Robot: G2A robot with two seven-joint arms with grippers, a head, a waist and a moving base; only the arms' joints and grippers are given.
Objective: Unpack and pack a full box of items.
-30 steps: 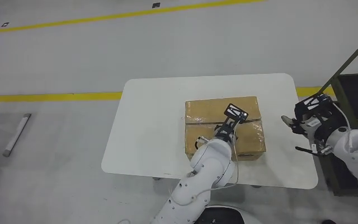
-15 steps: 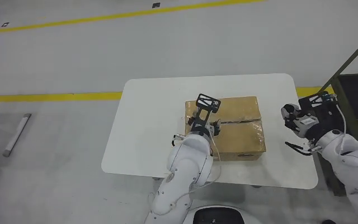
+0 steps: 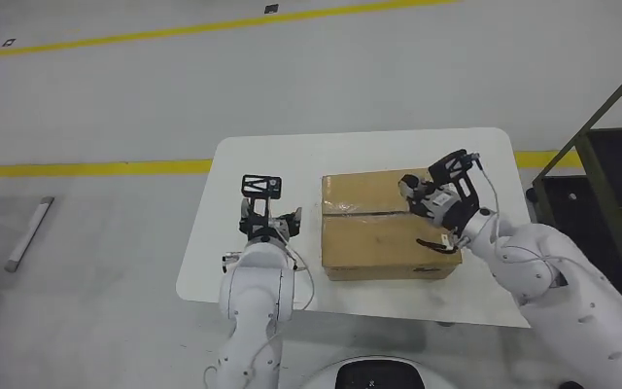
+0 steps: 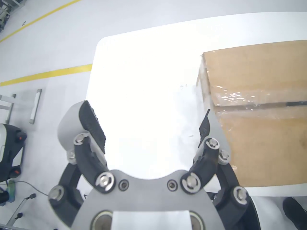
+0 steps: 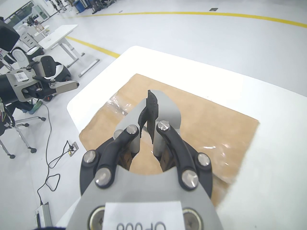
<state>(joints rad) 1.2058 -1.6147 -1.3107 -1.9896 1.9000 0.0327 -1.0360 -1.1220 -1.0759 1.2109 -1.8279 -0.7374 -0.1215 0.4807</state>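
- In the top view we see a smooth white worktop [image 3: 272,165] with rounded corners. It carries one rectangular box [image 3: 389,229] of brown cardboard, set a little toward the right edge, its sides square to the worktop's edges. The flaps lie flat and shut, with glossy clear tape along the middle seam.
- Also in the top view, the left gripper [image 3: 262,209] hangs over bare worktop between the box and the left edge. The right gripper [image 3: 410,185] is above the lid, toward the box's far right corner.
- In the left wrist view, the left gripper [image 4: 146,118] has its jaws wide apart with nothing between them. Its grey metal fingers are faced with black ribbed pads [image 4: 92,125]. The box [image 4: 259,111] stands just beside it, wrinkled shiny tape wrapping down its side.
- In the right wrist view, the right gripper [image 5: 150,96] has its jaws together, the dark pads meeting on nothing, over the matte cardboard lid of the box [image 5: 203,120]. We cannot tell whether it touches the lid. The left gripper [image 5: 64,86] shows farther off, by the worktop's [image 5: 263,92] left side.
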